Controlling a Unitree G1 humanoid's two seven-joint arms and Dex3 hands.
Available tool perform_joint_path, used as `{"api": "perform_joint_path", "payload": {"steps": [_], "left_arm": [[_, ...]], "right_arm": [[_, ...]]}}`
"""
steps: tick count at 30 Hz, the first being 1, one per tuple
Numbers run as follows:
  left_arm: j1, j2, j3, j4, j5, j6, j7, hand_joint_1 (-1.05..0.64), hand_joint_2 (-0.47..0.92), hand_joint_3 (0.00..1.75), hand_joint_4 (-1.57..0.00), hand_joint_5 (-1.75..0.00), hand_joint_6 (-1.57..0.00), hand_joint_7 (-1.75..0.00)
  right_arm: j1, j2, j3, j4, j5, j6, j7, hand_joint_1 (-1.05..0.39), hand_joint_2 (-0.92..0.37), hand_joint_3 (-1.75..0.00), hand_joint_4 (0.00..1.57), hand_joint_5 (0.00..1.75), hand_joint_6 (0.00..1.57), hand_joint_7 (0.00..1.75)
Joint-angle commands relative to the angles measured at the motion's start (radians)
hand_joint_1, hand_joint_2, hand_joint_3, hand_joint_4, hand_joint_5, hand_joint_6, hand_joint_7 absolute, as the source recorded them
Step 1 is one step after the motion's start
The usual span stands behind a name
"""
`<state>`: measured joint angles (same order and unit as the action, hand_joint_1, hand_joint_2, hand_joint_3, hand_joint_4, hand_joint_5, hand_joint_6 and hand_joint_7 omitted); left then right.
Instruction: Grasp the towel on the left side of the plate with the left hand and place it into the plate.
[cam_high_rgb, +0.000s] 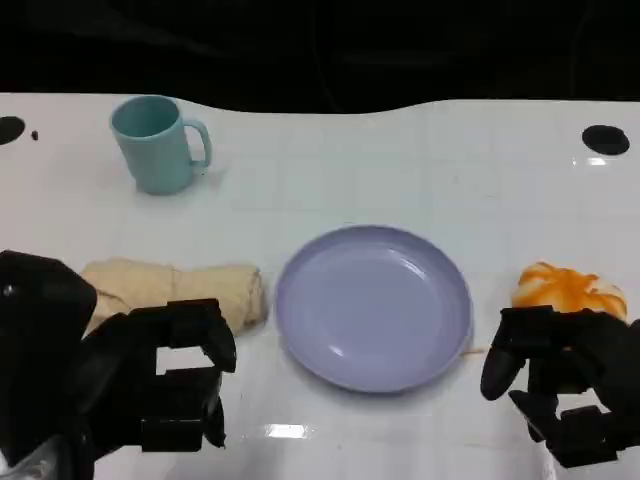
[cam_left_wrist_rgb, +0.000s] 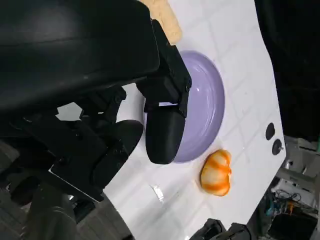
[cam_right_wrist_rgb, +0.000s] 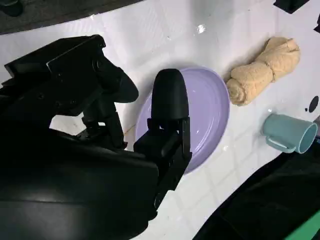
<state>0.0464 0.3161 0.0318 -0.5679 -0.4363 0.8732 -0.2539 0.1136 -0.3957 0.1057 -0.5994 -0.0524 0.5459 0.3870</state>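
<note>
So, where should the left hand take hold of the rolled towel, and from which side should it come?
Probably around the middle of the towel, from above. It is a soft beige roll lying flat on the table, long axis left to right, beside the plate. The fingers could close across its narrow width. The left hand hovers nearly closed near its front edge, so the way down looks free.

You are not looking at any readable text, label, brand, number or sign here; nothing near the fingers of either hand is showing lettering.
</note>
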Motion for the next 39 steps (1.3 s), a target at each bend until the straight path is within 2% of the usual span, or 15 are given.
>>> {"api": "perform_joint_path", "payload": {"steps": [1, 8, 10, 13, 16, 19, 20, 23, 24, 27, 30, 34, 35, 39], "left_arm": [[0.0, 0.018, 0.007, -0.013, 0.005, -0.01, -0.008, -0.03, 0.46, 1.4, -0.84, -1.75, -0.77, -1.63], [0.001, 0.009, 0.02, -0.008, 0.001, -0.019, -0.005, -0.03, 0.49, 1.36, -0.83, -1.75, -0.77, -1.6], [-0.001, 0.001, 0.029, -0.005, -0.002, -0.023, -0.001, -0.05, 0.56, 1.23, -0.76, -1.74, -0.71, -1.53], [-0.001, -0.004, 0.038, -0.003, 0.008, -0.035, 0.009, -0.06, 0.61, 1.13, -0.7, -1.68, -0.68, -1.42], [0.003, -0.001, 0.033, -0.01, 0.04, -0.071, 0.019, -0.08, 0.6, 1.07, -0.65, -1.56, -0.66, -1.23], [0.013, 0.018, 0.015, -0.02, 0.096, -0.139, 0.012, -0.1, 0.64, 0.95, -0.61, -1.35, -0.66, -0.9], [0.014, 0.033, 0.005, -0.02, 0.125, -0.176, 0.003, -0.13, 0.66, 0.9, -0.58, -1.24, -0.65, -0.71], [0.011, 0.07, -0.019, -0.007, 0.2, -0.274, -0.016, -0.18, 0.77, 0.66, -0.54, -1.03, -0.67, -0.36], [0.009, 0.083, -0.026, 0.001, 0.224, -0.304, -0.022, -0.21, 0.84, 0.48, -0.53, -0.96, -0.67, -0.25], [-0.012, 0.126, -0.039, 0.024, 0.276, -0.363, -0.054, -0.29, 0.91, 0.27, -0.41, -0.82, -0.58, -0.11], [-0.04, 0.162, -0.077, 0.06, 0.385, -0.453, -0.046, -0.34, 0.91, 0.11, -0.28, -0.69, -0.49, -0.03], [-0.086, 0.214, -0.139, 0.104, 0.56, -0.532, -0.039, -0.39, 0.91, 0.03, -0.17, -0.6, -0.4, 0.0], [-0.099, 0.228, -0.155, 0.113, 0.604, -0.542, -0.04, -0.41, 0.91, 0.02, -0.16, -0.58, -0.38, 0.0], [-0.177, 0.272, -0.238, 0.161, 0.802, -0.54, -0.052, -0.48, 0.89, 0.0, -0.24, -0.33, -0.31, 0.0]], "right_arm": [[-0.006, -0.012, -0.004, 0.001, 0.002, -0.003, 0.002, 0.03, -0.58, -1.09, 0.69, 1.75, 0.67, 1.5], [-0.003, -0.014, -0.003, 0.008, -0.002, -0.025, 0.003, 0.03, -0.58, -1.08, 0.69, 1.75, 0.67, 1.5], [-0.002, -0.014, -0.001, 0.006, -0.004, -0.025, 0.002, 0.03, -0.58, -1.08, 0.69, 1.75, 0.67, 1.5], [-0.003, -0.014, 0.003, 0.004, -0.008, -0.024, 0.0, 0.03, -0.58, -1.08, 0.69, 1.75, 0.67, 1.49], [-0.004, -0.015, 0.01, 0.002, -0.016, -0.026, -0.002, 0.03, -0.57, -1.08, 0.69, 1.75, 0.67, 1.49], [-0.003, -0.014, 0.016, 0.0, -0.024, -0.03, -0.004, 0.03, -0.57, -1.09, 0.69, 1.74, 0.68, 1.49], [-0.003, -0.012, 0.017, -0.002, -0.025, -0.028, -0.005, 0.03, -0.57, -1.09, 0.7, 1.74, 0.68, 1.49], [-0.002, -0.008, 0.017, -0.003, -0.026, -0.026, -0.007, 0.03, -0.57, -1.09, 0.71, 1.75, 0.68, 1.48], [-0.001, -0.008, 0.017, -0.003, -0.026, -0.027, -0.007, 0.03, -0.57, -1.09, 0.71, 1.75, 0.68, 1.48], [-0.006, -0.01, 0.021, -0.01, -0.034, -0.01, -0.008, 0.02, -0.56, -1.09, 0.71, 1.75, 0.69, 1.47], [-0.007, -0.009, 0.022, -0.012, -0.036, -0.004, -0.006, 0.02, -0.56, -1.1, 0.71, 1.75, 0.69, 1.47], [-0.003, -0.007, 0.02, -0.005, -0.036, -0.02, -0.005, 0.02, -0.56, -1.1, 0.71, 1.75, 0.69, 1.47], [-0.002, -0.005, 0.019, -0.006, -0.035, -0.019, -0.006, 0.03, -0.56, -1.1, 0.71, 1.75, 0.69, 1.47], [-0.002, -0.002, 0.022, -0.01, -0.036, -0.014, -0.008, 0.03, -0.56, -1.1, 0.71, 1.75, 0.69, 1.47]]}}
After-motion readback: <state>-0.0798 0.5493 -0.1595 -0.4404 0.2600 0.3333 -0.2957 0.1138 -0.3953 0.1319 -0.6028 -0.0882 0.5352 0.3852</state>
